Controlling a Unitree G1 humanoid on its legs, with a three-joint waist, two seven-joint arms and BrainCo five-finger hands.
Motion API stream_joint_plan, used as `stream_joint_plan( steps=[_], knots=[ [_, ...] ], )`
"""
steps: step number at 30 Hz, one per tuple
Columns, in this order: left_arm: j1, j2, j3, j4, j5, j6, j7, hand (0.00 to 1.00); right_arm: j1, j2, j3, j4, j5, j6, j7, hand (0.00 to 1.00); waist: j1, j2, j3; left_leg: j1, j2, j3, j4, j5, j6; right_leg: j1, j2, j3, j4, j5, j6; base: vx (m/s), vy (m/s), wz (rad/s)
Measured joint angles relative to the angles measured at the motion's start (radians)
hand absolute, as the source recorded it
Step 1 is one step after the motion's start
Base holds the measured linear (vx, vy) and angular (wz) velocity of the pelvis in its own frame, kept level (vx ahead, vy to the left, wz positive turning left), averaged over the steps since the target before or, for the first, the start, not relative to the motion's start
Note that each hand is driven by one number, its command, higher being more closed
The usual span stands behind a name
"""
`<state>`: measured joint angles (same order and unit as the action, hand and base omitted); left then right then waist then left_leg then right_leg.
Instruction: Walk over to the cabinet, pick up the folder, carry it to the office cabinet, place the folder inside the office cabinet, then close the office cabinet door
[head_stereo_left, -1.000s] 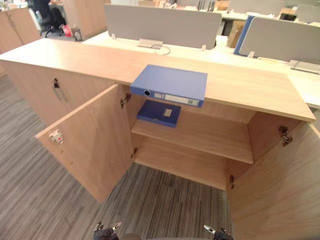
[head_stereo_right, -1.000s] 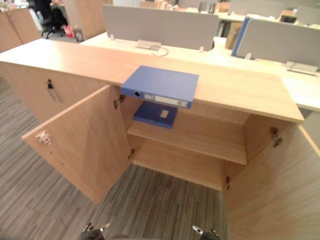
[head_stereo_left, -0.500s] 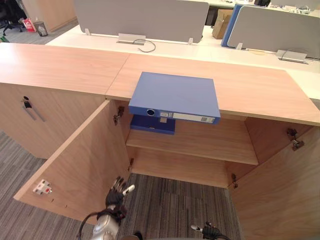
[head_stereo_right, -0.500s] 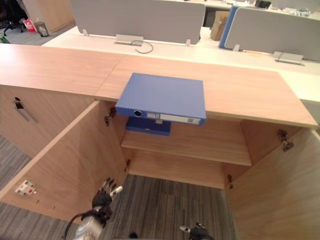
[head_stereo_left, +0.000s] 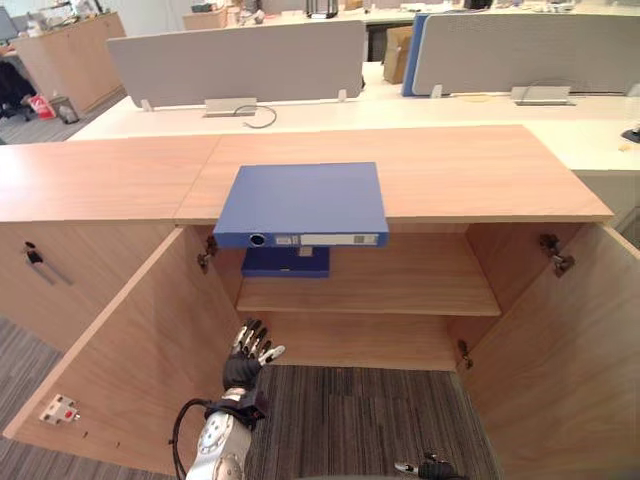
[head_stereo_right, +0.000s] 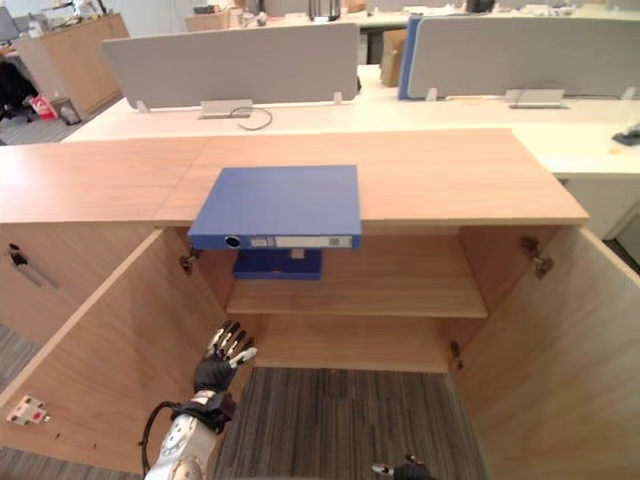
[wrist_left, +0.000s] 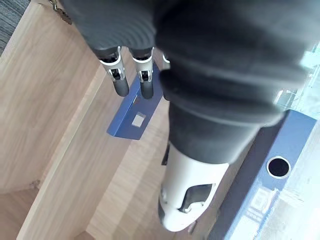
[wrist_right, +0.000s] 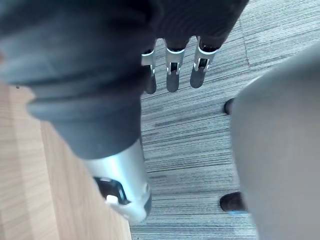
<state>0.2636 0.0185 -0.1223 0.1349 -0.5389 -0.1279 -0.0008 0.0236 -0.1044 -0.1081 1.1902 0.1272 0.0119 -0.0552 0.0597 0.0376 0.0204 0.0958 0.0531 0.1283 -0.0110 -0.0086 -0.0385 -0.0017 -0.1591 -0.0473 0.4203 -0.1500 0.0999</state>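
Your left hand's fingers (wrist_left: 120, 83) are straight and a little spread, with nothing between them and the thumb. The left hand (head_stereo_left: 244, 362) is raised in front of the open cabinet, just beside the inner face of the left door (head_stereo_left: 130, 370) and above the level of the shelf (head_stereo_left: 400, 285). It touches neither.

Your right hand's fingers (wrist_right: 172, 80) hang straight and relaxed over the striped grey carpet (head_stereo_left: 360, 420), also holding nothing. The right hand (head_stereo_left: 432, 467) sits low at the near edge of the head views, well apart from the cabinet.

The blue lever-arch folder (head_stereo_left: 300, 200) lies flat on the wooden cabinet top (head_stereo_left: 470, 170). Its spine faces you and juts a little past the front edge, above the left half of the opening. Directly beneath it, a smaller blue folder (head_stereo_left: 285, 262) lies flat at the left end of the shelf.

Both doors stand wide open, the right door (head_stereo_left: 570, 370) swung out toward you. To the left is a closed cabinet front with a dark handle (head_stereo_left: 35, 258). Behind the cabinet top run pale desks with grey divider screens (head_stereo_left: 240, 60).
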Motion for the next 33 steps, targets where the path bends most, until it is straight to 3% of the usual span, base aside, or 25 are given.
stream_joint_plan(
  steps=[2,4,6,7,8,9,13,18,20,22,24,25,26,27,28,29,30,33],
  knots=[
    [0.012,-0.007,0.011,-0.032,0.028,0.015,-0.002,0.00,0.016,0.011,-0.028,-0.050,0.002,0.000,0.010,0.00,-0.004,-0.021,0.021,0.038,-0.034,-0.001,0.020,-0.021,0.011,-0.106,-0.054,-0.010,0.277,0.010,-0.015,-0.11,0.009,-0.01],
    [0.034,-0.015,0.029,-0.050,0.029,0.016,-0.004,0.00,0.022,0.014,-0.032,-0.065,0.007,0.001,0.011,0.00,-0.010,-0.025,0.017,0.046,-0.032,-0.016,0.032,-0.027,0.018,-0.125,-0.088,-0.055,0.349,0.012,-0.026,-0.04,0.001,0.18],
    [0.036,-0.015,0.049,-0.049,0.028,0.016,-0.004,0.00,0.023,0.028,-0.062,-0.072,0.007,0.004,0.011,0.00,-0.009,-0.020,0.022,0.022,-0.012,-0.029,0.060,-0.036,0.017,-0.129,-0.086,-0.094,0.290,-0.077,-0.010,-0.05,-0.044,0.27],
    [0.036,-0.014,0.049,-0.049,0.028,0.017,-0.004,0.00,0.020,0.033,-0.064,-0.077,0.009,0.007,0.010,0.00,-0.009,-0.027,0.027,0.005,-0.004,-0.035,0.072,-0.040,0.015,-0.118,-0.079,-0.116,0.171,-0.086,-0.007,-0.06,-0.090,0.21],
    [0.038,-0.012,0.049,-0.050,0.028,0.019,-0.005,0.00,0.022,0.039,-0.063,-0.076,0.009,0.008,0.010,0.00,-0.008,-0.039,0.029,0.001,-0.006,-0.036,0.072,-0.040,0.013,-0.104,-0.074,-0.115,0.093,-0.080,-0.010,-0.03,-0.159,0.11],
    [0.042,-0.002,0.049,-0.047,0.028,0.023,-0.007,0.00,0.029,0.060,-0.052,-0.077,0.016,0.011,0.010,0.00,-0.009,-0.083,0.028,-0.008,-0.021,-0.037,0.078,-0.038,-0.005,-0.086,-0.077,-0.106,-0.035,-0.011,-0.012,0.04,-0.241,0.12],
    [0.068,-0.053,0.032,-0.036,0.028,0.051,-0.017,0.00,0.030,0.029,0.034,-0.076,0.006,0.015,0.010,0.00,-0.010,-0.041,0.002,-0.007,0.078,-0.046,0.064,-0.032,-0.058,-0.032,0.030,-0.163,-0.150,0.007,-0.034,0.11,-0.208,0.05],
    [0.068,-0.048,0.026,-0.020,0.027,0.051,-0.026,0.00,0.049,0.033,0.019,-0.072,0.009,0.014,0.009,0.00,-0.013,-0.034,-0.024,-0.018,0.134,-0.089,0.059,-0.039,-0.097,0.028,0.096,-0.215,-0.250,0.014,-0.053,0.17,-0.125,0.26],
    [0.061,-0.031,0.021,0.012,0.027,0.059,-0.029,0.00,0.048,0.038,-0.017,-0.061,0.009,0.014,0.008,0.00,-0.013,-0.037,-0.020,-0.085,0.144,-0.108,0.195,-0.094,-0.100,0.063,0.113,-0.237,-0.274,0.017,-0.067,0.23,-0.057,0.33],
    [0.066,-0.024,0.024,0.013,0.028,0.069,-0.028,0.00,0.048,0.043,-0.055,-0.055,0.010,0.013,0.007,0.00,-0.012,-0.040,-0.011,-0.143,0.147,-0.110,0.340,-0.127,-0.080,0.085,0.108,-0.244,-0.275,0.017,-0.068,0.16,-0.008,0.23],
    [0.070,-0.012,0.032,-0.010,0.031,0.074,-0.027,0.00,0.041,0.050,-0.066,-0.060,0.011,0.013,0.001,0.00,0.003,-0.047,0.032,-0.243,0.166,-0.084,0.641,-0.155,-0.063,0.177,0.104,-0.243,-0.311,0.013,-0.077,0.13,0.050,0.13],
    [0.077,-0.022,0.032,-0.029,0.038,0.077,-0.027,0.00,0.042,0.045,-0.068,-0.058,0.010,0.014,-0.003,0.00,0.013,-0.036,0.035,-0.273,0.167,-0.073,0.684,-0.197,-0.050,0.194,0.104,-0.243,-0.316,0.008,-0.084,0.10,0.076,-0.06],
    [0.086,-0.041,0.034,-0.051,0.046,0.078,-0.024,0.00,0.046,0.038,-0.070,-0.059,0.010,0.015,-0.007,0.00,0.015,-0.019,0.034,-0.292,0.151,-0.066,0.625,-0.198,-0.033,0.197,0.106,-0.243,-0.318,0.007,-0.082,0.05,0.081,-0.09],
    [0.089,-0.051,0.039,-0.059,0.055,0.078,-0.021,0.00,0.047,0.030,-0.070,-0.061,0.011,0.015,-0.007,0.00,0.016,-0.008,0.034,-0.292,0.141,-0.064,0.558,-0.148,-0.013,0.198,0.109,-0.243,-0.318,0.005,-0.078,0.04,0.109,-0.09],
    [0.091,-0.057,0.049,-0.068,0.064,0.078,-0.015,0.00,0.047,0.024,-0.070,-0.064,0.011,0.016,-0.007,0.00,0.019,-0.002,0.033,-0.283,0.137,-0.063,0.503,-0.146,-0.024,0.197,0.109,-0.239,-0.319,-0.003,-0.066,0.09,0.120,0.03],
    [0.093,-0.054,0.063,-0.067,0.068,0.080,-0.007,0.00,0.047,0.031,-0.068,-0.070,0.011,0.017,-0.008,0.00,0.016,-0.004,0.027,-0.264,0.124,-0.065,0.456,-0.145,-0.030,0.195,0.101,-0.238,-0.319,-0.007,-0.059,0.15,0.134,0.08],
    [0.088,-0.053,0.086,-0.068,0.070,0.081,0.009,0.00,0.047,0.043,-0.066,-0.080,0.011,0.019,-0.008,0.00,0.018,-0.023,0.039,-0.240,0.104,-0.056,0.398,-0.127,-0.045,0.189,0.083,-0.238,-0.317,-0.006,-0.058,0.16,0.129,0.12],
    [0.131,-0.054,0.135,-0.118,0.071,0.099,0.036,0.00,0.050,0.056,-0.064,-0.087,0.008,0.029,-0.006,0.00,0.032,-0.041,0.049,-0.197,0.089,-0.027,0.357,-0.114,-0.042,0.197,0.056,-0.225,-0.311,-0.006,-0.057,0.06,0.096,-0.11]
  ],
)
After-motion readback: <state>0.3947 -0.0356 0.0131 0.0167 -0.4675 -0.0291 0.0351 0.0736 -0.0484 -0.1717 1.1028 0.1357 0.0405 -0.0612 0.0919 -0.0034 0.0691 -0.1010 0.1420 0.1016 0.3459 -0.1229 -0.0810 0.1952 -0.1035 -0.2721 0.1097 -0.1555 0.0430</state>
